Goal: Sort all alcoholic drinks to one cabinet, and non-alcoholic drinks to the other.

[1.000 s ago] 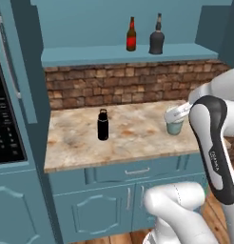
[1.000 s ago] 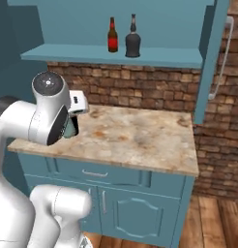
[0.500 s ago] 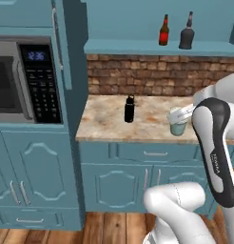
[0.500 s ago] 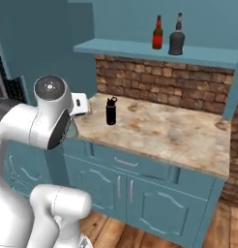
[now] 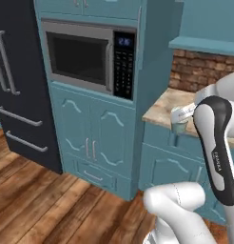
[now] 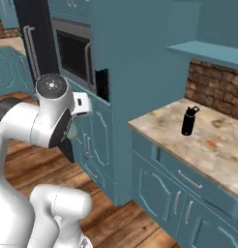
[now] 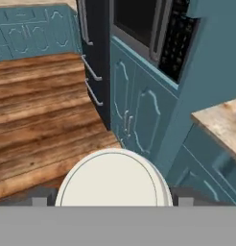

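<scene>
Jaws stand wide apart yet they are occupied: the gripper (image 7: 112,202) has one dark tip on each side of the pale cup (image 7: 112,178), whose round rim sits between them in the hand view, so I judge it a grip on a broad thing and not an idle hand. From the left base camera the same cup (image 5: 179,126) hangs at the arm's end, just off the edge of the counter (image 5: 161,107) and resting on nothing.

Biggest in the scene is the wood floor (image 7: 43,96), then, ahead of the dark fridge (image 5: 19,95), the tall teal unit (image 5: 147,71) with the microwave (image 5: 81,57) built into it. To its right runs the stone counter below the thick teal floor board of a wall cabinet (image 6: 208,51).

On that counter the black flask (image 6: 188,121) stands upright and alone, well apart from the arm; it looks like the cup's partner for the non-alcoholic cabinet, waiting its turn. The cup is kept level, probably so it travels steadily while the base drives
</scene>
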Controlling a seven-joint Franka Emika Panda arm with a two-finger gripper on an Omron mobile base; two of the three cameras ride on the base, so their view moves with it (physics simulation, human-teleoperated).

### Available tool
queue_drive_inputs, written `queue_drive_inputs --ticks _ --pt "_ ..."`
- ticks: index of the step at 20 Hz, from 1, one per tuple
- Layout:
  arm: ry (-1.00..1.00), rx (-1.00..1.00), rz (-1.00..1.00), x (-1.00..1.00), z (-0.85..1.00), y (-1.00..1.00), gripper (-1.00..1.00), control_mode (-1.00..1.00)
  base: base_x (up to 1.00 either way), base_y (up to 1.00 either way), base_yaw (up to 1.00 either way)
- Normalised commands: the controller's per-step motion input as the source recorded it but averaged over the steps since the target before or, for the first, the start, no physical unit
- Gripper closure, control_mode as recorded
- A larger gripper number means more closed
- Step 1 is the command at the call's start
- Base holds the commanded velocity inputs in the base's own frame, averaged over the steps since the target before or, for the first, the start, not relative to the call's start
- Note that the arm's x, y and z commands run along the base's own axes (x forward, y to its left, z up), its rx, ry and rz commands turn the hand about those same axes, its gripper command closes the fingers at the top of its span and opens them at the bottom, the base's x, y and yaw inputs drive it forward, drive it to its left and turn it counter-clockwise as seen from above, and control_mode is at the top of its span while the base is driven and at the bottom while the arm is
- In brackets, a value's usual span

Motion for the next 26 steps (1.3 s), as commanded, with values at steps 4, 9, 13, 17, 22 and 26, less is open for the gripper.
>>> queue_drive_inputs --ticks 4,9,13,17,22,26 --pt "0.00 0.00 0.00 0.00 0.00 0.00 1.00 1.00 -0.37 0.07 0.75" --pt "0.00 0.00 0.00 0.00 0.00 0.00 1.00 1.00 -0.10 0.09 0.74" --pt "0.00 0.00 0.00 0.00 0.00 0.00 1.00 1.00 0.63 0.05 0.65" --pt "0.00 0.00 0.00 0.00 0.00 0.00 1.00 1.00 1.00 -0.01 0.30" --pt "0.00 0.00 0.00 0.00 0.00 0.00 1.00 1.00 1.00 -0.06 0.22" --pt "0.00 0.00 0.00 0.00 0.00 0.00 1.00 1.00 1.00 -0.08 0.22"
